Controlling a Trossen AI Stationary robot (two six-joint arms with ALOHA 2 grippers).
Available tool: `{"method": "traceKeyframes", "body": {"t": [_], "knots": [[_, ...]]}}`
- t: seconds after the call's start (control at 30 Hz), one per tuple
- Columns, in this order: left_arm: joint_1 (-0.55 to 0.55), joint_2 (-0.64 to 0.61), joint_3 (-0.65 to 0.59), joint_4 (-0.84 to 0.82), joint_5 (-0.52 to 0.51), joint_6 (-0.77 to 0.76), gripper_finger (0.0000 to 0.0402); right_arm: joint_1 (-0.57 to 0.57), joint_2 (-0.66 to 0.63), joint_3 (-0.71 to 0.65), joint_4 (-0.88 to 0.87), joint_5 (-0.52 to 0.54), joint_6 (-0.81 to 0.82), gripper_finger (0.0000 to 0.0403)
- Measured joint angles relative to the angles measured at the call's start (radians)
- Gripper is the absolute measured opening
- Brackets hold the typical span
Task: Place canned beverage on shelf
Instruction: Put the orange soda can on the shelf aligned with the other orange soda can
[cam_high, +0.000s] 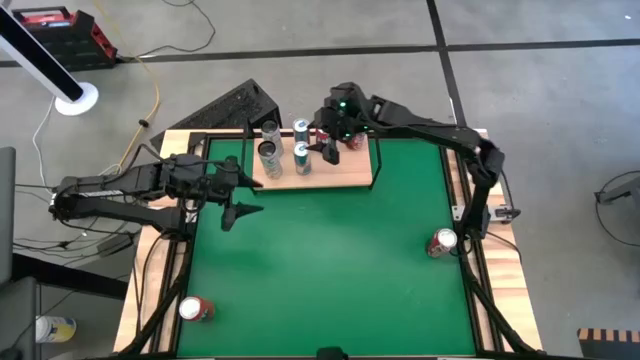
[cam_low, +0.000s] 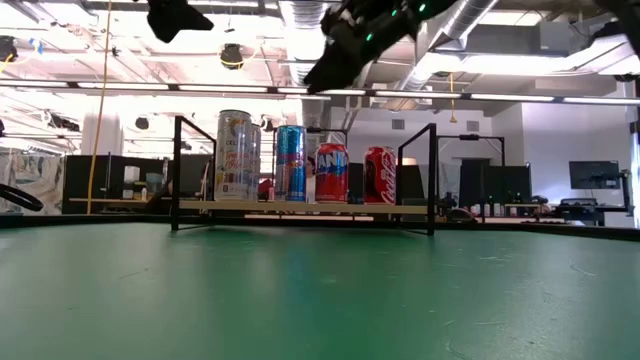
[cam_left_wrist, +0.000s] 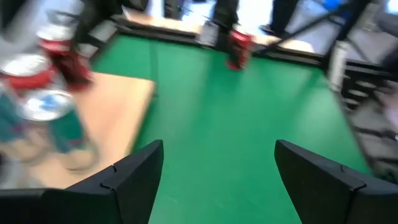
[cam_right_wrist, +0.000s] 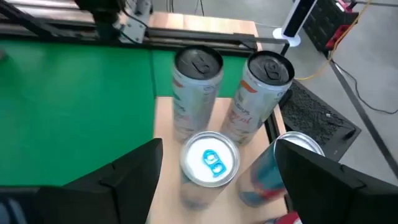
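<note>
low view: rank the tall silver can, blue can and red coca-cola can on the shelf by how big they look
1. tall silver can
2. blue can
3. red coca-cola can
All stand on the shelf at roughly similar distance.

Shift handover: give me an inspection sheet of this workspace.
Surface: green mat on a wooden table.
Job's things: shelf holds six upright cans; red can and another can stand on the mat.
Clutter: nothing seen.
Grippers: left gripper open, empty, above the mat beside the shelf; right gripper open, empty, over the shelf's cans.
Cables: yellow cable on the floor.
Surroundings: concrete floor, red toolbox.
</note>
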Motion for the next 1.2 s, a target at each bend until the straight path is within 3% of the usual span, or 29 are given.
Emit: {"method": "traceKeyframes", "body": {"t": [0.13,0.23,0.5,0.6,0.73,0.87,0.97,1.1,1.2], "knots": [[-0.017,-0.003,0.013,-0.06,0.169,-0.06,0.029,0.012,-0.082,0.0,-0.077,-0.002,0.031,0.0334],[-0.074,0.013,0.054,-0.133,0.222,-0.083,0.029,0.028,-0.146,0.0,-0.145,-0.002,0.061,0.0334],[-0.281,0.115,0.171,-0.288,0.164,-0.117,0.029,0.103,-0.274,0.0,-0.298,-0.002,0.111,0.0334],[-0.307,0.145,0.186,-0.369,0.114,-0.174,0.029,0.144,-0.321,0.0,-0.358,0.001,0.126,0.0334],[-0.311,0.172,0.188,-0.361,0.149,-0.264,0.029,0.212,-0.36,0.0,-0.405,0.016,0.186,0.0334],[-0.343,0.183,0.188,-0.36,0.173,-0.278,0.029,0.325,-0.38,0.0,-0.413,0.125,0.331,0.0334],[-0.402,0.181,0.188,-0.36,0.167,-0.249,0.029,0.443,-0.379,0.0,-0.396,0.279,0.44,0.0334],[-0.524,0.181,0.188,-0.359,0.129,-0.255,0.029,0.609,-0.345,-0.002,-0.326,0.522,0.605,0.0334],[-0.641,0.182,0.188,-0.351,0.073,-0.267,0.029,0.717,-0.31,-0.009,-0.265,0.604,0.657,0.0334]]}}
